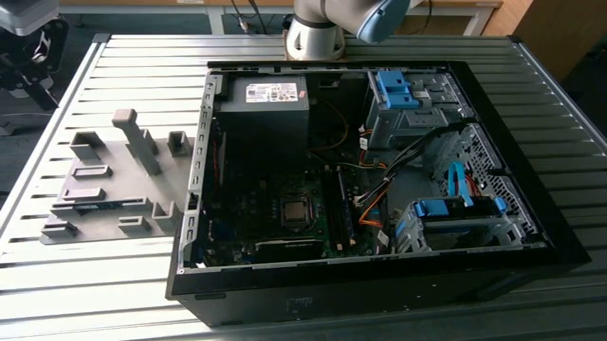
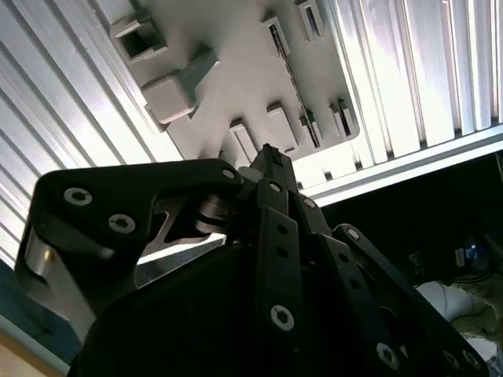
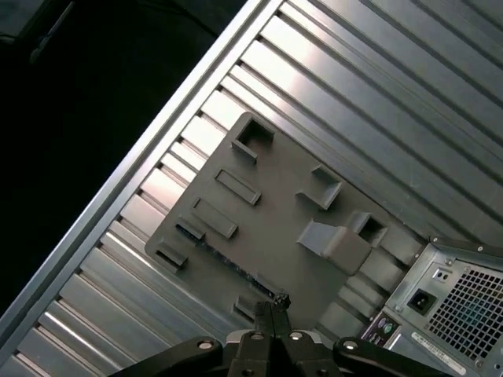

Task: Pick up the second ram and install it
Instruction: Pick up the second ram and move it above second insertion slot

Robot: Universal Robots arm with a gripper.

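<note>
Step in hand: the pick-up, in my judgement at its approach stage; nothing is gripped yet and the stick is not in the machine.
Claw: in both wrist views the claw (image 3: 273, 301) (image 2: 267, 154) hangs above the grey holder, its fingertips pressed together with nothing between them.
Second ram: the second ram (image 1: 95, 207) appears to stand on edge in a long slot of the holder, at its near side in the exterior view; in the first wrist view it reads as a thin dark strip (image 3: 228, 258) close below the fingertips, not touched by them.
Grey holder: the grey holder (image 1: 114, 177) lies flat on the ribbed tabletop (image 1: 142, 57), just beside the computer case (image 1: 202, 142) on the exterior view's left.
Computer case: lies open on its side, motherboard upward, with the power supply (image 1: 264, 121) at its far end. I cannot tell which memory slots are filled.
What the grasp calls for: as I judge it, the fingers must part, line up across the stick's thin edge and come straight down, since the slot walls leave little room.
Writing: a white label (image 1: 271, 92) sits on the power supply, and a sticker (image 3: 440, 343) on the case's rear panel; neither can be read.
</note>
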